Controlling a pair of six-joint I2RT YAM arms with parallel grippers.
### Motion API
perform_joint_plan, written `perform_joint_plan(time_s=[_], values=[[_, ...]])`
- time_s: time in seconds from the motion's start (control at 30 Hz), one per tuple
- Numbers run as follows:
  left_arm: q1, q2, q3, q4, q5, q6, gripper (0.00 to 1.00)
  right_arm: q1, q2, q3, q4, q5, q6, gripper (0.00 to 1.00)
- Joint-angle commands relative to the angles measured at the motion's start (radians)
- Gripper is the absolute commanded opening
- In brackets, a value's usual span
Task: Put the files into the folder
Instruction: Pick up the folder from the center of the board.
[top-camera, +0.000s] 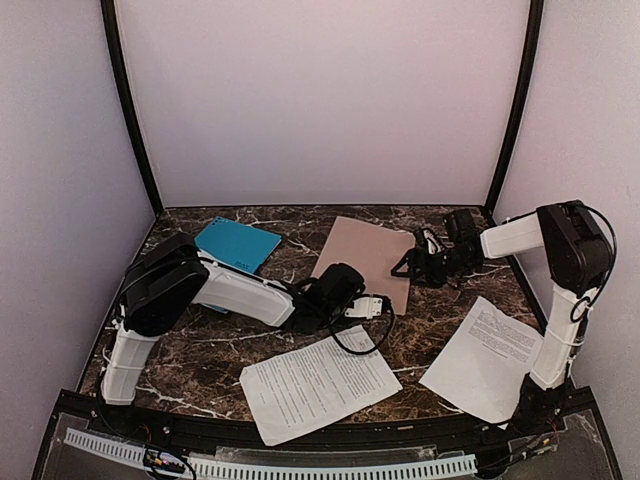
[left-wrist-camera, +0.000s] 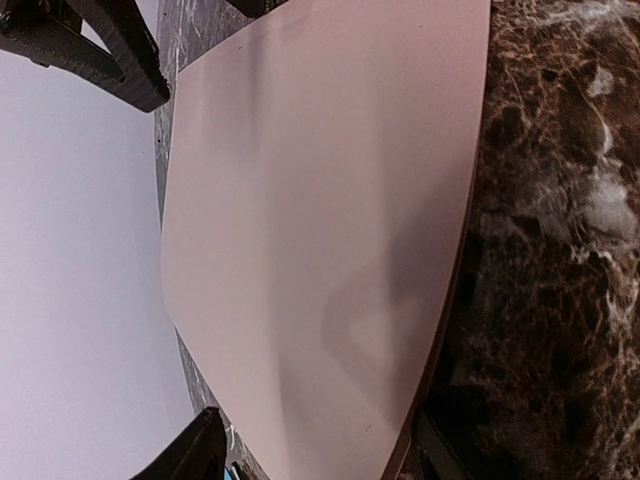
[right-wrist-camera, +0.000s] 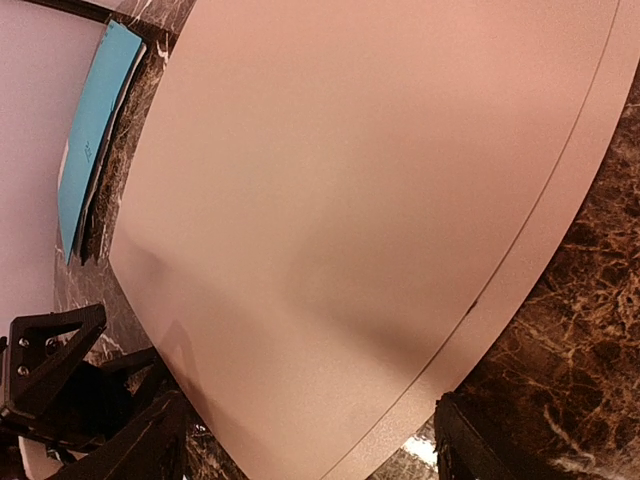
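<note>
Folder (top-camera: 366, 255): closed and flat at mid-back, long axis near-to-far, slightly skewed.
Left gripper (top-camera: 375, 305): at the folder's near edge, jaws partly apart astride it, no grip evident.
Right gripper (top-camera: 420, 263): at the folder's right edge, jaws wide, empty.
Files (top-camera: 318, 385): two visible on the near side, top view only.
The right wrist view alone shows the folder's layered edge, so the right arm is judged better placed to open it.

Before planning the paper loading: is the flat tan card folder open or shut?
Shut: the flat tan card folder lies with its cover resting on its back leaf.
</note>
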Motion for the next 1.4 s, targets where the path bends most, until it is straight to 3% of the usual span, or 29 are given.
perform_joint_plan(time_s=[0.0, 0.5, 0.53, 0.57, 0.63, 0.93, 1.23, 1.37], values=[[-0.004, 0.038, -0.007, 0.001, 0.006, 0.039, 0.57, 0.010, 0.035, 0.009, -0.058, 0.009, -0.013, 0.83], [-0.011, 0.063, 0.028, 0.036, 0.019, 0.069, 0.33, 0.010, 0.036, 0.031, -0.087, 0.010, -0.027, 0.83], [-0.011, 0.063, 0.029, 0.038, 0.020, 0.064, 0.25, 0.010, 0.037, 0.032, -0.086, 0.008, -0.027, 0.83], [-0.011, 0.062, 0.030, 0.040, 0.017, 0.062, 0.09, 0.010, 0.038, 0.032, -0.086, 0.008, -0.028, 0.83], [-0.010, 0.062, 0.027, 0.059, 0.007, 0.060, 0.02, 0.010, 0.038, 0.031, -0.086, 0.008, -0.027, 0.83], [-0.010, -0.023, -0.032, 0.069, 0.010, -0.001, 0.01, 0.010, 0.031, 0.049, -0.110, 0.010, -0.039, 0.83], [-0.008, -0.158, -0.126, 0.057, 0.018, -0.141, 0.01, 0.010, -0.098, 0.074, -0.147, 0.013, -0.038, 0.97], [0.006, -0.217, -0.159, 0.053, 0.040, -0.242, 0.01, 0.010, -0.175, 0.080, -0.168, 0.014, -0.034, 0.99]])
